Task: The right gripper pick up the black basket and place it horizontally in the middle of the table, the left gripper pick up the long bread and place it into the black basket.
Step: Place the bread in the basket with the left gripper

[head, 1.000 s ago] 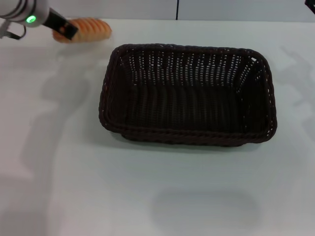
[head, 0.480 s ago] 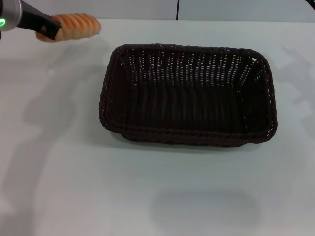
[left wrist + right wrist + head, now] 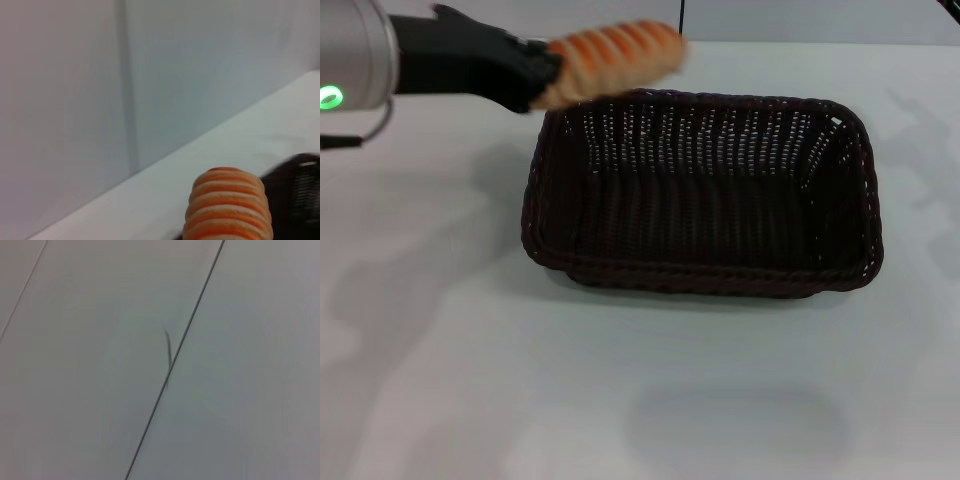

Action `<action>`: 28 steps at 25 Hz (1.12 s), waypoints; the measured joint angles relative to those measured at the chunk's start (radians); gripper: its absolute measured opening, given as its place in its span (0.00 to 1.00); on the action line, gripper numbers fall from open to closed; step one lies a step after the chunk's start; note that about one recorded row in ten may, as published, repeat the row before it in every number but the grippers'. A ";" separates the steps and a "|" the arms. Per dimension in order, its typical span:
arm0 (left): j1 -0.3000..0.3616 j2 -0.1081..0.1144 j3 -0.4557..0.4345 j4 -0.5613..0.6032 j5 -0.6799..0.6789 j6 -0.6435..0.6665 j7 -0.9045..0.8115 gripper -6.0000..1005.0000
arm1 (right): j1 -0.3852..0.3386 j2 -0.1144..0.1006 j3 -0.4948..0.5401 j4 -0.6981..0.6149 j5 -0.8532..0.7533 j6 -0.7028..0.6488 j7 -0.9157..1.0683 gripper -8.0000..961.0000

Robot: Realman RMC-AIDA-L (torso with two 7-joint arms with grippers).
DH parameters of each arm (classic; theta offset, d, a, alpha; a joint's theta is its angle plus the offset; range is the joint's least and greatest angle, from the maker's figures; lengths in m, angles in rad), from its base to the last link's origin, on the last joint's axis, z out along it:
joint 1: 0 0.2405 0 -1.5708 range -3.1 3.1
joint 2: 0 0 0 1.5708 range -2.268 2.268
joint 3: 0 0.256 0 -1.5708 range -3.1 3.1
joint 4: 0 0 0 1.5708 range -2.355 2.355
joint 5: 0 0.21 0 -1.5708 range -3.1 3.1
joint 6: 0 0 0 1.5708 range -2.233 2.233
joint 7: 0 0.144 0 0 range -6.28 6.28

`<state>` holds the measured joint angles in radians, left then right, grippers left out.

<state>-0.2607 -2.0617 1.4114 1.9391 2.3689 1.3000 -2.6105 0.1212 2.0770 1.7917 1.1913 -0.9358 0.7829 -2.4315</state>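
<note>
The white table (image 3: 440,380) carries the black basket (image 3: 700,195), lying lengthwise at its middle with nothing inside. The left gripper (image 3: 545,75) hangs above the basket's far left corner, its fingers (image 3: 520,70) clamped on one end of the long bread (image 3: 615,55), which juts out over the far rim, clear of the weave.

White table (image 3: 470,380); black basket (image 3: 700,275) rests directly on it, lengthwise across the middle.

one black basket (image 3: 700,195), one long bread (image 3: 615,60), one left gripper (image 3: 535,75), one table (image 3: 470,350)
</note>
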 joint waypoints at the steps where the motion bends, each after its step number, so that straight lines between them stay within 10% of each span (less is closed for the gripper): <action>1: 0.000 0.000 0.000 0.000 0.000 0.000 0.000 0.13 | 0.000 0.000 0.000 -0.001 0.000 0.002 0.000 0.57; 11: 0.020 -0.002 0.198 -0.093 -0.095 -0.158 0.048 0.12 | 0.001 0.000 -0.012 0.000 0.000 0.023 -0.022 0.57; 28: -0.023 -0.001 0.149 -0.202 -0.225 -0.187 0.040 0.16 | -0.012 0.003 0.001 -0.002 0.003 0.028 -0.025 0.57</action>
<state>-0.2840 -2.0624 1.5607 1.7374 2.1436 1.1133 -2.5703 0.1092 2.0802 1.7929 1.1890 -0.9324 0.8108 -2.4565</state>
